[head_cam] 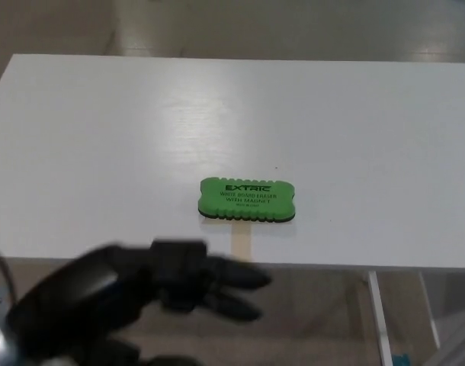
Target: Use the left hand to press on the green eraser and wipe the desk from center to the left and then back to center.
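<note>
The green eraser (pixel 247 200), a flat rounded-corner block with wavy long edges, dark lettering on top and a dark underside, lies near the white desk's (pixel 103 137) front edge, while the blurred left hand (pixel 152 286) hovers below it, fingers (pixel 236 290) apart, holding nothing.

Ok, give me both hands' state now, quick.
Left hand: open, fingers apart, holding nothing, short of the green eraser.
Right hand: not in view.
</note>
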{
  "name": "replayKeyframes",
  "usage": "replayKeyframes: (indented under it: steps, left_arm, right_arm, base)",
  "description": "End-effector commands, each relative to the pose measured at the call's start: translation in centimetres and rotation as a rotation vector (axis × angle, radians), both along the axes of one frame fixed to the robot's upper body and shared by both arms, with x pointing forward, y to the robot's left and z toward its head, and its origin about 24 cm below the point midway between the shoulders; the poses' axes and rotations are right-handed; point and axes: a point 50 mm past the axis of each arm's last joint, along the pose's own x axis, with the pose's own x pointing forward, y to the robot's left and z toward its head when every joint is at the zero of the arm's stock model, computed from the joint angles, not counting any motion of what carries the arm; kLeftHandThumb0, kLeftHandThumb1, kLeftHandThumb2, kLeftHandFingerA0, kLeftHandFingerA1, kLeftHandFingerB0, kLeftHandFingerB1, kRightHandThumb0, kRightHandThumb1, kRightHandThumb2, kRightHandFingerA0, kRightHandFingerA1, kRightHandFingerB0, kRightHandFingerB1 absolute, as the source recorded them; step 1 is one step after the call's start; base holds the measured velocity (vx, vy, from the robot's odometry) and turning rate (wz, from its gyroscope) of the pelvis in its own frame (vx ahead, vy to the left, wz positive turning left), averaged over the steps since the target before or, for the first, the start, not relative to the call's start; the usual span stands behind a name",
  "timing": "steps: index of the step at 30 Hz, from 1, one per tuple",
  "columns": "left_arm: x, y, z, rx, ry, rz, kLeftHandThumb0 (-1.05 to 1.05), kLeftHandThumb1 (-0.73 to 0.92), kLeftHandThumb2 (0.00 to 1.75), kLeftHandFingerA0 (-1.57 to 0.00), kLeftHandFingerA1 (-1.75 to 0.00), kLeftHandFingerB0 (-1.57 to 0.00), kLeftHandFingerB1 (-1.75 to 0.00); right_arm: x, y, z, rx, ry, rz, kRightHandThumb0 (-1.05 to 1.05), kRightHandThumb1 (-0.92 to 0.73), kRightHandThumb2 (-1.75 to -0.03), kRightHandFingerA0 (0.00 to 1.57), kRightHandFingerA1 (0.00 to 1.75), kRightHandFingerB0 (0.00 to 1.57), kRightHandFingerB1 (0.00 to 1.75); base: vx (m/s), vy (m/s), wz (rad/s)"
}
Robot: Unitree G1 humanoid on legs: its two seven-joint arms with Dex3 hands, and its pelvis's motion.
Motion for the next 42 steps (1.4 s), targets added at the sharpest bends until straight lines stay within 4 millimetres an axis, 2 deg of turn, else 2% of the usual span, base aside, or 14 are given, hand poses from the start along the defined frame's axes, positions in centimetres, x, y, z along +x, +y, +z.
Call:
replayKeyframes:
  steps: [1, 13, 16, 19, 22, 24, 27, 28, 31, 32, 34, 35, 36, 42]
  left_arm:
    - [2.8, -2.4, 1.4, 0.043, -0.087, 0.049, -0.4, 0.66, 0.6, -0.63, -0.47, -0.46, -0.35]
    - [10.1, -6.7, 3.1, 0.055, -0.147, 0.262, -0.36, 0.71, 0.62, -0.83, -0.46, -0.45, -0.35]
    - [11.5, -7.6, 2.8, 0.04, -0.147, 0.323, -0.36, 0.74, 0.62, -0.73, -0.43, -0.48, -0.35]
    - [13.9, -8.7, 1.6, 0.015, -0.103, 0.471, -0.28, 0.81, 0.64, -0.96, -0.53, -0.64, -0.4]
    - [15.1, -9.1, 1.1, 0.026, -0.099, 0.546, -0.25, 0.82, 0.65, -1.01, -0.58, -0.69, -0.42]
    - [16.2, -9.3, 0.4, 0.063, -0.095, 0.623, -0.17, 0.8, 0.65, -1.03, -0.56, -0.91, -0.5]
    - [17.1, -9.2, -0.5, 0.059, -0.037, 0.671, -0.11, 0.8, 0.66, -0.93, -0.55, -0.97, -0.64]
    - [17.4, -9.2, -0.8, 0.051, 0.003, 0.689, -0.08, 0.79, 0.7, -1.08, -0.9, -0.93, -0.84]
    - [17.9, -9.3, -1.8, 0.024, 0.106, 0.725, -0.06, 0.76, 0.77, -1.09, -1.05, -0.9, -0.95]
    - [18.0, -9.3, -2.3, 0.011, 0.154, 0.735, -0.05, 0.75, 0.82, -1.04, -1.19, -0.87, -1.04]
    - [18.1, -9.4, -2.7, 0.002, 0.187, 0.741, -0.05, 0.75, 0.82, -1.04, -1.19, -0.87, -1.04]
    - [18.1, -9.3, -3.3, 0.001, 0.214, 0.755, -0.04, 0.61, 1.11, -1.08, -1.09, -0.91, -1.0]
    - [18.0, -9.3, -3.9, 0.01, 0.231, 0.768, -0.06, 0.75, 0.87, -1.01, -1.23, -0.85, -1.17]
    - [17.6, -9.1, -6.3, 0.072, 0.258, 0.792, -0.11, 0.74, 0.9, -1.01, -1.24, -0.82, -1.26]
  right_arm:
    - [0.4, -0.1, 0.2, -0.006, -0.013, 0.019, -0.4, -0.75, -0.63, 0.65, 0.52, 0.49, 0.36]
    - [0.8, 0.1, 0.5, -0.022, -0.039, 0.043, -0.4, -0.75, -0.63, 0.66, 0.52, 0.48, 0.35]
    - [0.7, 0.0, 0.5, -0.016, -0.044, 0.044, -0.4, -0.75, -0.63, 0.66, 0.52, 0.48, 0.35]
    - [0.6, 0.3, 0.4, -0.005, -0.042, 0.04, -0.41, -0.75, -0.63, 0.66, 0.53, 0.47, 0.35]
    - [0.5, 0.4, 0.5, -0.006, -0.044, 0.039, -0.41, -0.75, -0.63, 0.66, 0.53, 0.47, 0.35]
    - [0.4, 0.5, 0.5, -0.009, -0.043, 0.033, -0.41, -0.76, -0.63, 0.66, 0.53, 0.48, 0.36]
    - [0.4, 0.5, 0.6, -0.016, -0.044, 0.042, -0.41, -0.76, -0.63, 0.65, 0.52, 0.48, 0.36]
    - [0.4, 0.5, 0.6, -0.015, -0.044, 0.045, -0.41, -0.76, -0.64, 0.65, 0.52, 0.47, 0.35]
    - [0.6, 0.5, 0.6, -0.017, -0.042, 0.052, -0.41, -0.76, -0.64, 0.65, 0.52, 0.47, 0.35]
    - [0.5, 0.6, 0.6, -0.019, -0.043, 0.054, -0.41, -0.76, -0.64, 0.66, 0.52, 0.47, 0.35]
    - [0.5, 0.6, 0.5, -0.018, -0.044, 0.054, -0.41, -0.76, -0.64, 0.66, 0.52, 0.47, 0.35]
    - [0.5, 0.6, 0.5, -0.019, -0.044, 0.06, -0.41, -0.76, -0.64, 0.66, 0.52, 0.47, 0.35]
    - [0.4, 0.6, 0.5, -0.017, -0.041, 0.061, -0.41, -0.76, -0.64, 0.66, 0.52, 0.47, 0.35]
    - [-0.1, 0.6, 0.3, -0.027, -0.028, 0.079, -0.41, -0.76, -0.64, 0.66, 0.52, 0.47, 0.35]
  base:
    - [0.0, 0.0, 0.0]
    - [0.0, 0.0, 0.0]
    - [0.0, 0.0, 0.0]
    - [0.0, 0.0, 0.0]
    - [0.0, 0.0, 0.0]
    - [0.0, 0.0, 0.0]
    - [0.0, 0.0, 0.0]
    - [0.0, 0.0, 0.0]
    - [0.0, 0.0, 0.0]
    - [0.0, 0.0, 0.0]
    - [0.0, 0.0, 0.0]
    - [0.0, 0.0, 0.0]
    - [0.0, 0.0, 0.0]
    - [0.0, 0.0, 0.0]
